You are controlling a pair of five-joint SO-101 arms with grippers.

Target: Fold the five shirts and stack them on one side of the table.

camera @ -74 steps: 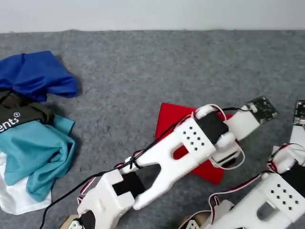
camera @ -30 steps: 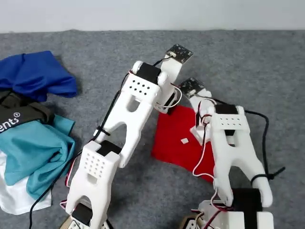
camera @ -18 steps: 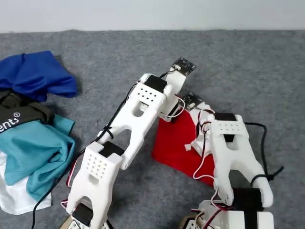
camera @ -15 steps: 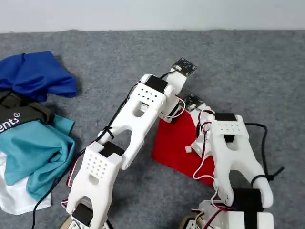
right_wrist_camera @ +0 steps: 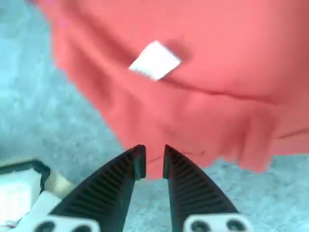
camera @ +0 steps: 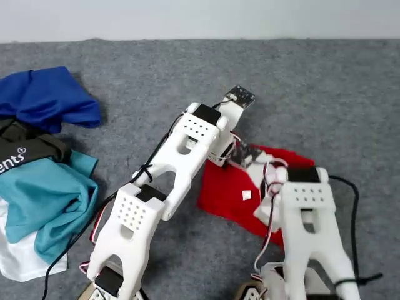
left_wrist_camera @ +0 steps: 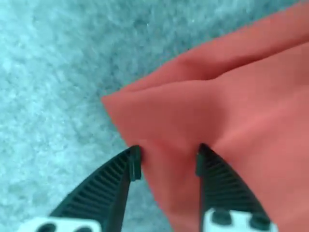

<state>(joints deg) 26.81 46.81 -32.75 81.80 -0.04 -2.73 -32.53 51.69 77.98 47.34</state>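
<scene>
Shirts not yet folded are heaped at the tabletop's left, kept aside. A red shirt is spread right of centre for folding. Its far-left corner is straddled by the left gripper, jaws apart. An edge lies below the nearly closed right gripper.

White perforated arms, blk ribbed hands, blk cables.

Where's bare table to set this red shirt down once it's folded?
Widest bare patch: the far strip of table along the wall, from the blue shirt rightward. Also open: the right side past the red shirt. Crowded: the left edge, where the shirt pile lies, and the centre around the red shirt.
</scene>
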